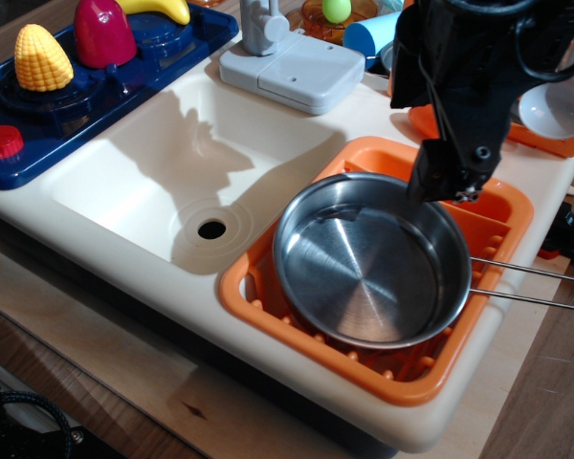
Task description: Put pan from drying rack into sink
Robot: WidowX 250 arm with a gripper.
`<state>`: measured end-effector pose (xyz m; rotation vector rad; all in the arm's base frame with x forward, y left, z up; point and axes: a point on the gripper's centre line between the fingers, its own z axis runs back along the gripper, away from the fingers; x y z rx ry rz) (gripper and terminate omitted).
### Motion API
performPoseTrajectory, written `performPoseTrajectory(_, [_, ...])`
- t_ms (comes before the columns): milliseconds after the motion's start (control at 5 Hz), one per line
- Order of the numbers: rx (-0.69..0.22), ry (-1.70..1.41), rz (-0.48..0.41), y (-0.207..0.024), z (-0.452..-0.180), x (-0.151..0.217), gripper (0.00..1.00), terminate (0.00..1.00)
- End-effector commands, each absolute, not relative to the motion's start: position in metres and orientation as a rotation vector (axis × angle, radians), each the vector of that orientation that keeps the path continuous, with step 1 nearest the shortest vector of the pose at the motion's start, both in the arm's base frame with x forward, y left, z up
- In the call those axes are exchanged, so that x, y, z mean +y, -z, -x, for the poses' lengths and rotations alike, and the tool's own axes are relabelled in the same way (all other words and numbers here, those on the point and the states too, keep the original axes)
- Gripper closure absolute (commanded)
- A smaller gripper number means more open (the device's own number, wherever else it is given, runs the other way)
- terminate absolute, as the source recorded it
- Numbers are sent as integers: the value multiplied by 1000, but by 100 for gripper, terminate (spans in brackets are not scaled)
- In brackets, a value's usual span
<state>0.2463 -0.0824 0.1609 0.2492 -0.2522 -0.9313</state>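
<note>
The shiny steel pan [364, 277] lies flat in the orange drying rack [268, 316], and its two-wire handle [536, 287] sticks out to the right over the rim. The cream-white sink [172, 163] with its dark drain hole [211, 229] is empty, just left of the rack. My black gripper [447, 177] hangs over the pan's far right rim, a little above it. It is turned edge-on, so its fingers line up; it holds nothing.
A dark blue toy stove [77, 105] at the back left carries a corn cob [41, 57], a red vegetable [103, 31] and a banana [163, 8]. A grey faucet block [287, 62] stands behind the sink. A white ladle hangs on the front of the orange rack [545, 139] at the back right.
</note>
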Motion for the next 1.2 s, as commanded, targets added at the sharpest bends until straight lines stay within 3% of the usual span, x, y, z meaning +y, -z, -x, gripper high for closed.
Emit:
performPoseTrajectory(0, [-167, 1088, -192, -167, -250, -81, 0, 0])
performPoseTrajectory(400, [-144, 1211, -266, -140, -247, -82, 0, 0])
performPoseTrajectory(800, [-224, 1236, -260, -123, -244, -71, 0, 0])
performPoseTrajectory(1000, [-239, 1218, -249, -118, -244, -66, 100, 0])
